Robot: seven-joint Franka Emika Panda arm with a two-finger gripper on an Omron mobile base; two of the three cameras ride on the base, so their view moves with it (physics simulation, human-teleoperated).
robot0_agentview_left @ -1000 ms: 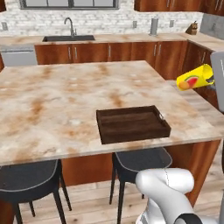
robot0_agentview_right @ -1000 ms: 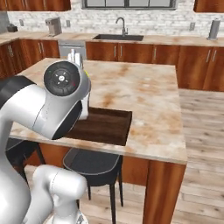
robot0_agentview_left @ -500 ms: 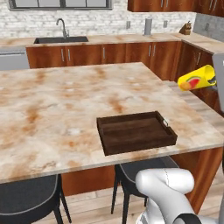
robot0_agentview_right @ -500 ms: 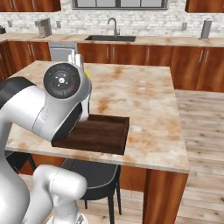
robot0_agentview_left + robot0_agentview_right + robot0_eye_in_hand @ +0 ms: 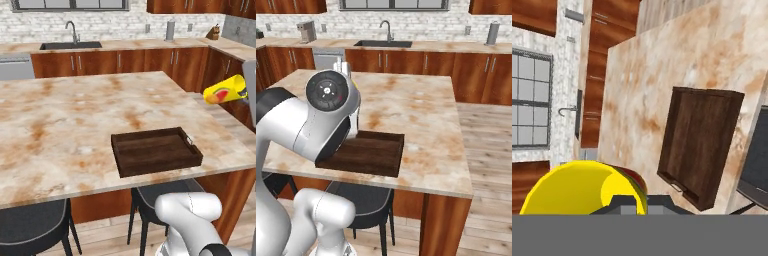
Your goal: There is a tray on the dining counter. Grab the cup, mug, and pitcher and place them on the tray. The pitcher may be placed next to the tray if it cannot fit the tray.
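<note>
The gripper was clamped on the smooth yellow cup, which lay on its side in the air, mouth end toward the counter. Beyond and below the jaws, the dark wooden tray sat on beige veined marble, long side along the near edge

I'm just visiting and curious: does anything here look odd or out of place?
Only the yellow cup: it lies nearly on its side in mid-air, off the right of the dining counter, gripped in the robot's hand. The tray sits flat and bare near the counter's front edge.
</note>
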